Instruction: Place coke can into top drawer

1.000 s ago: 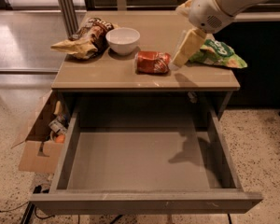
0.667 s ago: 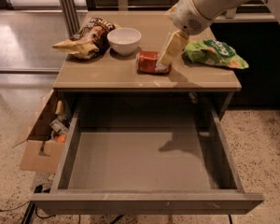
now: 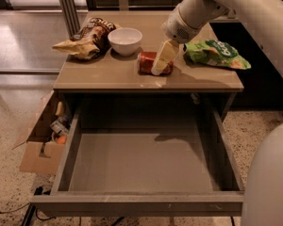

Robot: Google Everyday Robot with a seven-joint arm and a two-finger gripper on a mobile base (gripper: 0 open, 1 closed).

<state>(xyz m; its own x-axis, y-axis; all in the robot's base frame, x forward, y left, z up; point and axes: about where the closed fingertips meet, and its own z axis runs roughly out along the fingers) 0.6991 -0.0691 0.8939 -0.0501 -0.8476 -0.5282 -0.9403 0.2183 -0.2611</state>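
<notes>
The coke can [image 3: 147, 62] lies on its side on the table top [image 3: 104, 76], near the middle and just right of the white bowl. My gripper [image 3: 160, 65] reaches down from the upper right, its pale fingers [image 3: 163, 57] right over the can's right end. The top drawer [image 3: 146, 161] is pulled fully out below the table, and nothing shows on its flat bottom.
A white bowl [image 3: 125, 40] and a brown snack bag [image 3: 85, 39] sit at the table's back left. A green snack bag [image 3: 216, 54] lies at the right. An open cardboard box [image 3: 42, 140] stands on the floor left of the drawer.
My arm has swung left and down, from beside the green bag to over the coke can. The can, bowl, bags and drawer have not moved.
</notes>
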